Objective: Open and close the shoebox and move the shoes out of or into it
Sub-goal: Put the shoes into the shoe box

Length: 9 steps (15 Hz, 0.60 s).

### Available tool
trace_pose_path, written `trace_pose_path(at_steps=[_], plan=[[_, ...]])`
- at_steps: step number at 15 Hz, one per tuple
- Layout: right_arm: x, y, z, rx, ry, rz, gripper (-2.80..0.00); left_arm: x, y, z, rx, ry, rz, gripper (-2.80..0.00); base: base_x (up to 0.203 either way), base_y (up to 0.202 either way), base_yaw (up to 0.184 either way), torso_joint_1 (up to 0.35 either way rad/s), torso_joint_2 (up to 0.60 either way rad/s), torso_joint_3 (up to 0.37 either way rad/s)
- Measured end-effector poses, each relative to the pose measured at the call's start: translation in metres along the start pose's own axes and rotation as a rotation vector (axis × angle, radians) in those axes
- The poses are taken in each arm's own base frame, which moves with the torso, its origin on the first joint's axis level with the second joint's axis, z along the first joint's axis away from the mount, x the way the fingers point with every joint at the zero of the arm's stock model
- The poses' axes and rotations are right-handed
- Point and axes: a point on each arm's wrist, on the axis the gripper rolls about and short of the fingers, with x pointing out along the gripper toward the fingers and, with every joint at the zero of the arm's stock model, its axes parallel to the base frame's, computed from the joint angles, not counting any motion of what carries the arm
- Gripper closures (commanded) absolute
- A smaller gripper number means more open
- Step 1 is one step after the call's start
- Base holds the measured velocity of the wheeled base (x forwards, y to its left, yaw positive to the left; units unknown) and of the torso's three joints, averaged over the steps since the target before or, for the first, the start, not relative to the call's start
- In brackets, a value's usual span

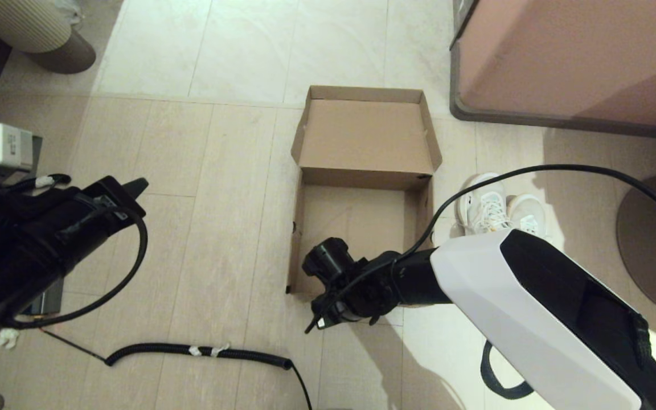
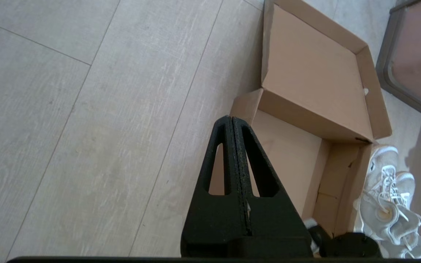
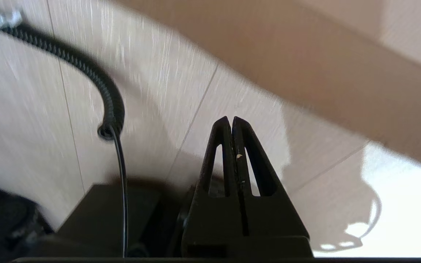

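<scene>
At the centre of the head view, the shoebox lies on the tiled floor with its hinged lid folded flat back toward the top of the frame. The box is plain brown cardboard, and its interior is bare. The shoes, a white lace-up pair, stand side by side on the floor just beside the box wall, right of centre in the frame, partly hidden by the right arm.

The right gripper hangs low over the floor at the near edge of the box, in the lower centre of the head view. Its fingers are pressed together and hold nothing. The left gripper is parked at the left edge of the head view, well apart from the box, its fingers likewise pressed together and empty.

The step in hand appears to be loading the shoes into the box. Recommended procedure:

1. Spread the right fingers before approaching the shoes.
2. Approach from above and grip one shoe at the collar or heel, not the laces.
3. Lift the shoe clear of the box wall before moving it sideways; the cardboard is light and is likely to slide if bumped.
4. Keep the trailing black cable clear of the lid.

A coiled black cord lies on the floor at the lower left.
</scene>
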Motion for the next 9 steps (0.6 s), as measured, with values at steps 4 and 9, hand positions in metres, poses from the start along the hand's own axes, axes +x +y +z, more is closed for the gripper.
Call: trace_pose_path(at_steps=[4,9], plan=[[-0.007,0.001,0.008,0.011,-0.037,0.001,0.00,-0.002,0.001,0.002,0.001,0.000,0.008,0.00,0.000,0.000,0.000,0.000,0.00,0.000],[-0.009,-0.048,0.045,0.062,-0.112,-0.056,0.00,-0.001,0.002,0.003,0.001,0.007,0.011,0.00,0.000,0.000,0.000,0.000,0.00,0.000]])
